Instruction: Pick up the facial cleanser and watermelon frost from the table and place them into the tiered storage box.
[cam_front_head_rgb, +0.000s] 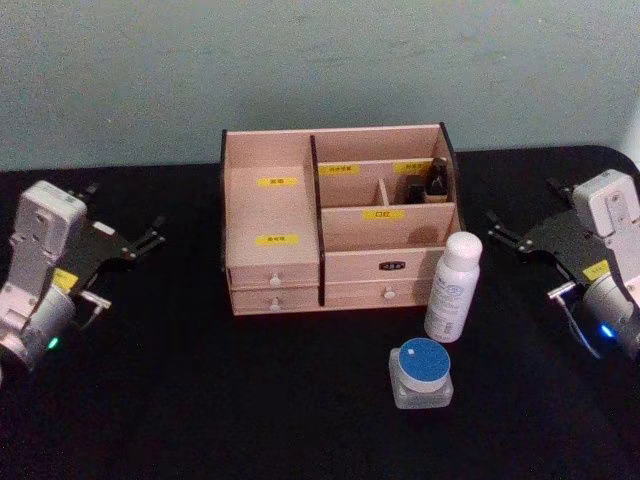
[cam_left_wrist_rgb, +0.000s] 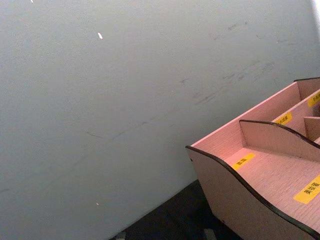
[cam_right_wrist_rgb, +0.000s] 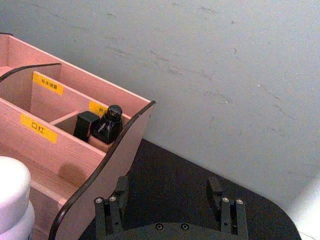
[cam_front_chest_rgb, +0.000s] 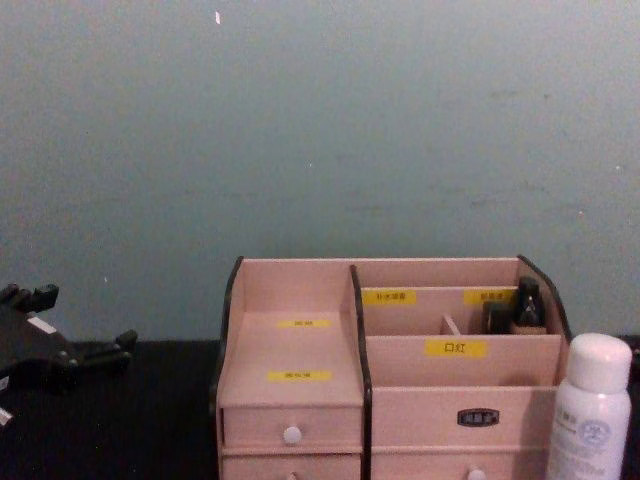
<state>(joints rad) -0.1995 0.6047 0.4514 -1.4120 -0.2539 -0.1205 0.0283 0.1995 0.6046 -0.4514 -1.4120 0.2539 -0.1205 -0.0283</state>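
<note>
Bottle (cam_front_head_rgb: 454, 286): white, upright, long axis vertical, just in front of the box (cam_front_head_rgb: 272, 215) at its right drawers.
Jar (cam_front_head_rgb: 421, 373): blue lid, on the counter (cam_front_head_rgb: 180, 400), near the bottle on the robot's side.
Right pincer (cam_front_head_rgb: 503, 232): spread, empty, out at the right; both things lie inward of it, toward centre.
Left pincer (cam_front_head_rgb: 150, 235): spread, empty, far left, well apart from both.
Nearer arm: the right one, I judge.

Two small dark bottles (cam_front_head_rgb: 436, 180) stand side by side to the left of and farther out than the right end effector (cam_front_head_rgb: 503, 231), a black surface (cam_front_head_rgb: 200, 400) lies beneath it, and a grey-green wall (cam_front_head_rgb: 320, 60) rises beyond it.
</note>
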